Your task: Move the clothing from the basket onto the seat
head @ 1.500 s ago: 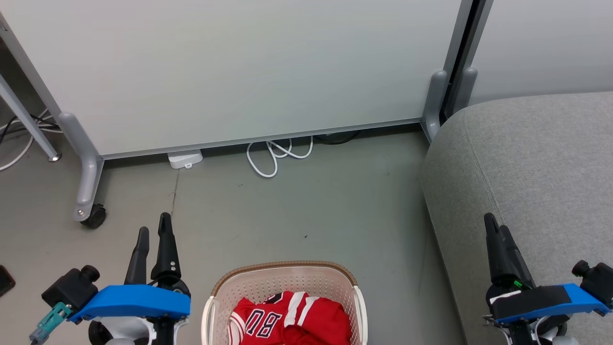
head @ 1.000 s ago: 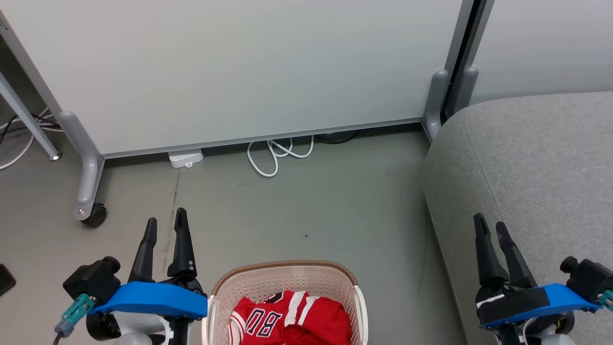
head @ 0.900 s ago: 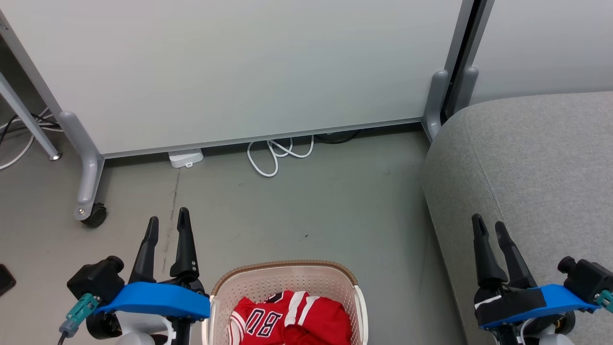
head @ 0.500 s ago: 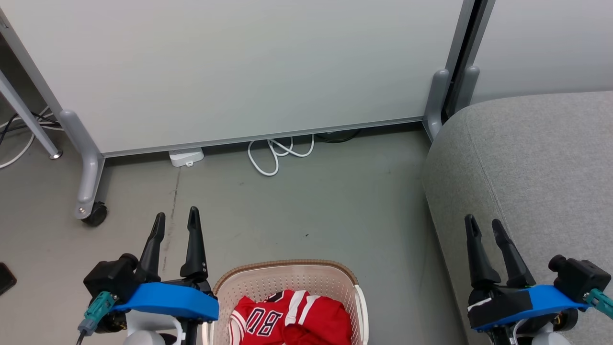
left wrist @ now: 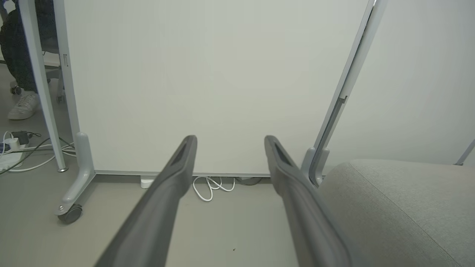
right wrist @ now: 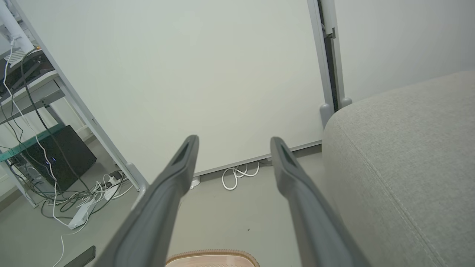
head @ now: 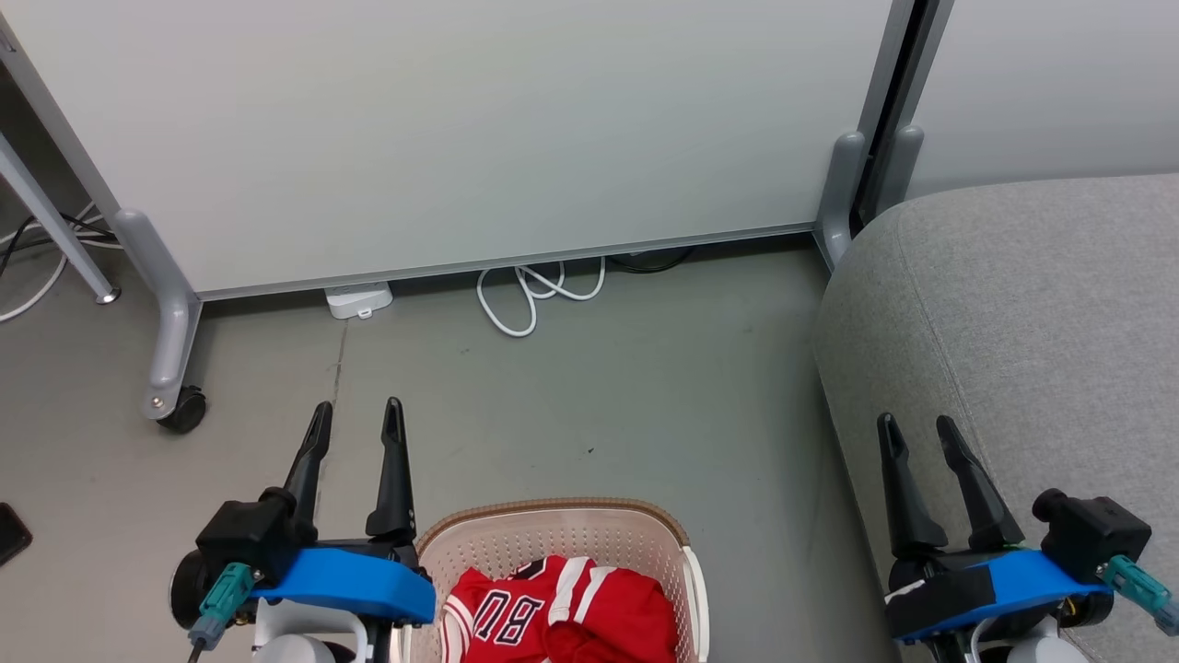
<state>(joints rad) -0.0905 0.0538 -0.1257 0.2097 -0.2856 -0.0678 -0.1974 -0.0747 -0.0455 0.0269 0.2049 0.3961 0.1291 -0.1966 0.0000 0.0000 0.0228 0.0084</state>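
Note:
A red jersey (head: 562, 615) with white stripes and dark numerals lies bunched in the cream basket (head: 553, 517) at the bottom centre of the head view; the basket's brown rim (right wrist: 211, 256) also peeks into the right wrist view. The big grey seat (head: 1022, 322) fills the right side and appears as the seat (left wrist: 400, 207) and the seat (right wrist: 404, 155) in both wrist views. My left gripper (head: 357, 416) stands open just left of the basket, above the floor. Over the seat's left edge my right gripper (head: 915, 430) is open too. Both hold nothing.
A white partition on castered grey legs (head: 170, 368) stands behind the floor, with a coiled white cable (head: 534, 295) and a white adapter (head: 357, 301) at its foot. Cables and a black box (right wrist: 59, 159) lie far left. A person's shoe (left wrist: 22, 106) shows beyond the partition.
Both grippers have stayed open and drifted inward: the left one rightward up to the basket's side, the right one leftward over the seat's edge. The jersey and basket have not moved.

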